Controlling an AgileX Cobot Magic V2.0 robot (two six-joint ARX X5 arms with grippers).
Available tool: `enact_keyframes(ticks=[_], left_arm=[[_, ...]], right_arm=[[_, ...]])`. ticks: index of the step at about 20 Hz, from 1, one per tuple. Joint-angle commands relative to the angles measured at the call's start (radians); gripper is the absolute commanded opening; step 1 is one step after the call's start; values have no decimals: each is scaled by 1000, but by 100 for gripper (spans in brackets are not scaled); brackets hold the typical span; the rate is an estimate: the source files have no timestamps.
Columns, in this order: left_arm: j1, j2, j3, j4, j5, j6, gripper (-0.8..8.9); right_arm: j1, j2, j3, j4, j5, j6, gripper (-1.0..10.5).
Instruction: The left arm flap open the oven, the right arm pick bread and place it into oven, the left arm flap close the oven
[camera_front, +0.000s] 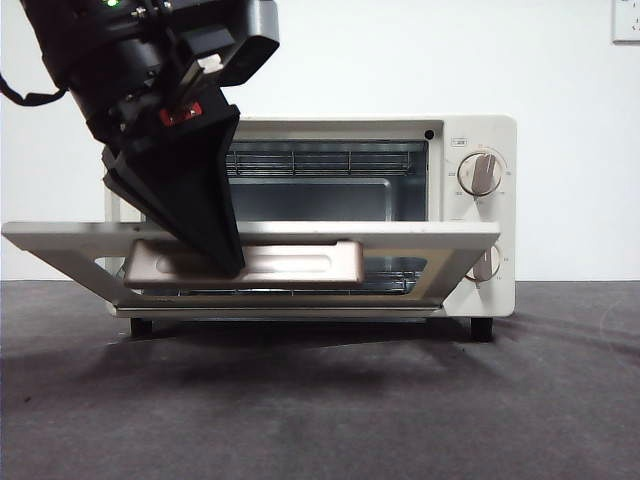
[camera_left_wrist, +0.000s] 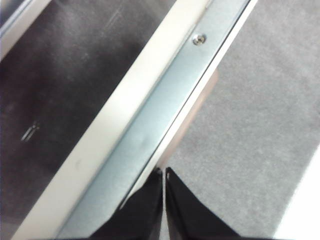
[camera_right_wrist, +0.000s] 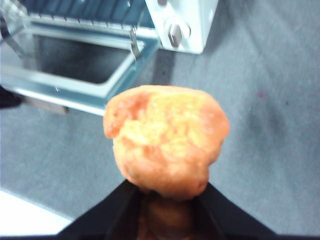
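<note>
The oven door is being pushed down by the closed left end effector. The bread is gripped by the right end effector above the desk, near the oven. The bread could be dropped if the door is bumped.

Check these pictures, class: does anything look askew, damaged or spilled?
Nothing stands out. The cream-white toaster oven has its door partly lowered, the left gripper at its beige handle. The right gripper holds the golden-orange bread, intact.

Left pincer on oven door handle — bread in right pincer
</note>
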Motion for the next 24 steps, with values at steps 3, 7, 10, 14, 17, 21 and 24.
enact_keyframes(ticks=[3,7,10,14,17,21,24], left_arm=[[-14,16,-30,45,-26,-29,16],[-18,16,-59,64,-26,-39,16],[-29,-1,-59,40,-26,-65,16],[-34,-121,-53,35,-26,-96,17],[-33,-255,-47,5,-25,-123,17],[-33,-446,-47,-45,-25,-197,19],[-33,-585,-47,-66,-26,-232,19]], right_arm=[[5,5,18,15,2,-5,112],[5,6,18,15,1,-4,112],[5,6,18,15,0,-4,112],[5,15,18,30,-21,-4,112],[6,77,18,99,-192,-4,112],[50,219,18,236,-292,26,112],[122,340,18,380,-288,80,112]])
